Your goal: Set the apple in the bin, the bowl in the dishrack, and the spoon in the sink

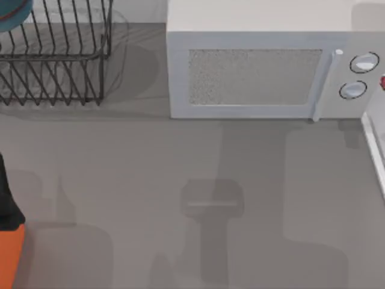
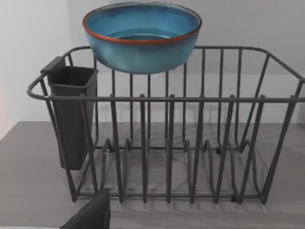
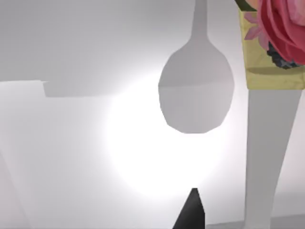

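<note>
At the table's far left edge a black-and-orange shape (image 1: 9, 238) is cut off by the frame, and I cannot tell what it is. Behind it, in the back left corner, stands the dishrack (image 1: 57, 57), thin black wire with rows of upright prongs, its left side also cut off. The bowl (image 1: 12, 15) is there too, only a teal sliver in the corner seen from above.

My left wrist camera faces the rack side-on. The bowl (image 2: 141, 38) sits upright at the rack's far top rail, deep, glossy teal-blue with a thin reddish-brown rim. No wires hide its base, but I cannot tell whether it rests on the rail or hangs just over it. A dark, matte, square-sided cutlery cup (image 2: 71, 117) hangs on one end of the rack. Of my left gripper (image 2: 93, 214) I see one dark wedge low in that view, and I cannot tell if it is open or closed.

To the right stands a white boxy microwave (image 1: 264, 75) with a speckled door panel and two round knobs. The grey table (image 1: 150, 180) in front carries only soft shadows. At the right edge a white rim (image 1: 374, 150) is cut off, with a red speck (image 1: 382, 82) above it too small to name.

My right wrist camera shows the spoon (image 3: 196, 90), pale grey and smooth, its oval head against a bright white surface, handle running out of frame. Beside it is a yellow pot with pink flowers. A dark tip of my right gripper (image 3: 190, 212) shows, and I cannot tell its state.
</note>
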{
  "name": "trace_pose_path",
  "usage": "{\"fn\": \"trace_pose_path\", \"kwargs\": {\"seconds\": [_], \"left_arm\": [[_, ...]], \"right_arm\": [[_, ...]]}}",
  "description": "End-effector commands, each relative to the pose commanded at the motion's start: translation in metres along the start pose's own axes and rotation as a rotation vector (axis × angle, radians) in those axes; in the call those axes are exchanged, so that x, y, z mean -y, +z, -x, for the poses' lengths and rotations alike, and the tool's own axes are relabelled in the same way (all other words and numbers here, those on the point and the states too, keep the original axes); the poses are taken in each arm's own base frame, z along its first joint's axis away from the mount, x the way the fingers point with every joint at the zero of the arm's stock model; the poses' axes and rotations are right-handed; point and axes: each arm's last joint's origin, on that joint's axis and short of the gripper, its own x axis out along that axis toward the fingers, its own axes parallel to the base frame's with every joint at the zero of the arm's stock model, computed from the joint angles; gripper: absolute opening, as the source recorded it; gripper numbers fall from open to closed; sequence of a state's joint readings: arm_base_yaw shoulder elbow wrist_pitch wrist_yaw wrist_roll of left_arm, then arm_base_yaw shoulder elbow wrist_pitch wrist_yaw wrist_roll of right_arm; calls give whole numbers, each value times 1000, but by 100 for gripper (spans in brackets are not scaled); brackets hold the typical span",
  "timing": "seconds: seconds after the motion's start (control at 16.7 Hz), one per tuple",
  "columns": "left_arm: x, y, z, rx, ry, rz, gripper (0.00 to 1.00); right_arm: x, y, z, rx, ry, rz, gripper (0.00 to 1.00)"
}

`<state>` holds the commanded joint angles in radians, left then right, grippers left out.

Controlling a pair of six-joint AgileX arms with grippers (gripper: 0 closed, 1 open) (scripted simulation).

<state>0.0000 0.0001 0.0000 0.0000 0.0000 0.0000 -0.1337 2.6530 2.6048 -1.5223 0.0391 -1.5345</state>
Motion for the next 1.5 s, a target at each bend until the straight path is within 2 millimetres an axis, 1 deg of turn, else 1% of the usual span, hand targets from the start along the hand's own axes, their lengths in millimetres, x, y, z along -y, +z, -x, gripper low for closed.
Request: {"fn": "trace_pose_path", "kwargs": {"seconds": [0.12, 0.24, 0.54, 1.32, 1.38, 1.5], "left_arm": [[0, 0, 0, 0, 0, 0, 100], [0, 0, 0, 0, 0, 0, 100], [0, 0, 0, 0, 0, 0, 100], [0, 0, 0, 0, 0, 0, 100], [0, 0, 0, 0, 0, 0, 100], [0, 0, 0, 0, 0, 0, 100]], "right_arm": [[-2, 0, -11, 0, 9, 1, 0], [-3, 0, -17, 0, 4, 2, 0], [-3, 0, -19, 0, 0, 0, 0], [-3, 0, -19, 0, 0, 0, 98], [-3, 0, -19, 0, 0, 0, 100], [-3, 0, -19, 0, 0, 0, 100]]}}
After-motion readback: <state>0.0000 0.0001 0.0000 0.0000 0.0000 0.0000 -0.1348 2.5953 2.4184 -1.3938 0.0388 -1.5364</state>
